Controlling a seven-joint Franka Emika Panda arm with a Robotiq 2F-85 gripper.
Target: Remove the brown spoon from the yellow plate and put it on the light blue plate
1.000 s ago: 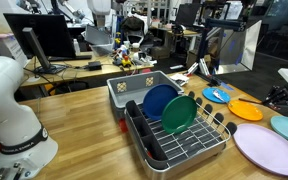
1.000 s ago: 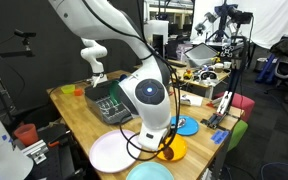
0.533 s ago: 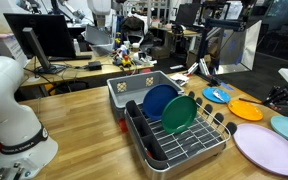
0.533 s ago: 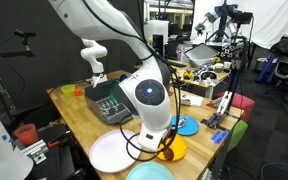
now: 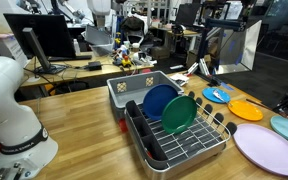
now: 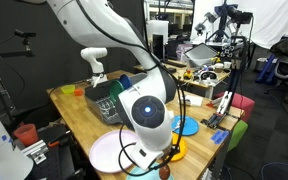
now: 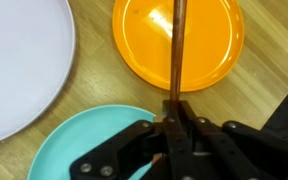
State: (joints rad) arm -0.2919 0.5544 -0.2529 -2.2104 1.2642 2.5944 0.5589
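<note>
- Your gripper is pinched narrow on the brown spoon, clamping it at its near end.
- From there the spoon runs as a thin line straight across the middle of the yellow plate. Its far end leaves the wrist view (I cannot tell whether it touches the plate or hangs above it).
- The light blue plate lies just beside the yellow plate, and the gripper's tips sit near its rim.
- The lavender-pink plate also lies just beside the yellow plate.
- In an exterior view the small bright blue plate sits close to the yellow plate.
</note>
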